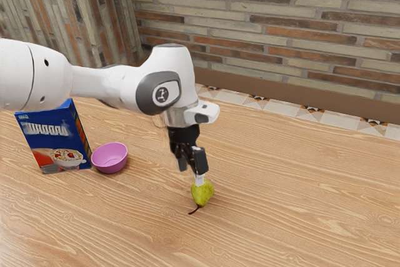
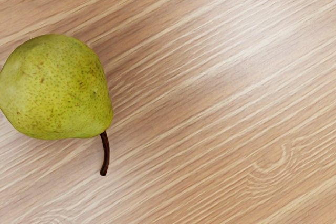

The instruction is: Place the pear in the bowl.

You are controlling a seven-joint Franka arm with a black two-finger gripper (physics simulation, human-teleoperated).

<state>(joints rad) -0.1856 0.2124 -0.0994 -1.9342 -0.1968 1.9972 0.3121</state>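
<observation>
From beside the robot arm [image 1: 106,85], the exterior view looks down at a slant across a wooden table [image 1: 287,192] toward a brick wall [image 1: 281,23], standing back far enough to take in cereal box [image 1: 56,139] and bowl [image 1: 110,159]. The wrist view, carried at the arm's end, faces down on the tabletop at close range; both share the pear [image 1: 203,193] and the wood near it.

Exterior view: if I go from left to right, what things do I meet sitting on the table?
Blue cereal box → pink bowl → green pear.
</observation>
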